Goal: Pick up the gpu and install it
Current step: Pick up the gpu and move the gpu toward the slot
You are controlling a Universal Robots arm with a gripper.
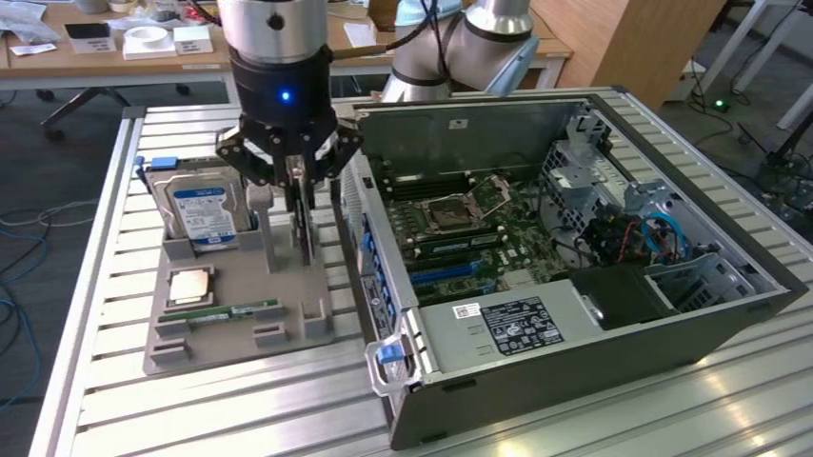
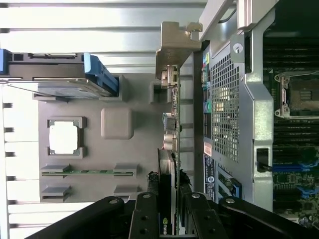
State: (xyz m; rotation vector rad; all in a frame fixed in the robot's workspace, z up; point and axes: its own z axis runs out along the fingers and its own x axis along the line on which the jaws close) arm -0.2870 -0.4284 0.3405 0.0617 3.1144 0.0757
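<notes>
In the exterior view, my pincer (image 1: pixel 303 181) is clamped on the top edge of the gpu (image 1: pixel 307 233). The card stands on edge straight below it, over the grey tray (image 1: pixel 216 333), with the hard drive (image 1: pixel 204 214) on one side and the computer case (image 1: pixel 711 314) on the other.

In the wrist view I see the gpu (image 2: pixel 172 144) edge-on between the fingers (image 2: pixel 149 199). Its long axis lies level, pointing away from the pincer (image 2: pixel 168 181) to its silver bracket (image 2: pixel 174 47).

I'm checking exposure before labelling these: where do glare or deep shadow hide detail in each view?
Exterior view: glare streaks the table slats beside the computer case, and the black box inside it sits in deep shadow. Wrist view: the slats and the processor lid wash out to near white, while the gpu is partly in shadow between the fingers.
</notes>
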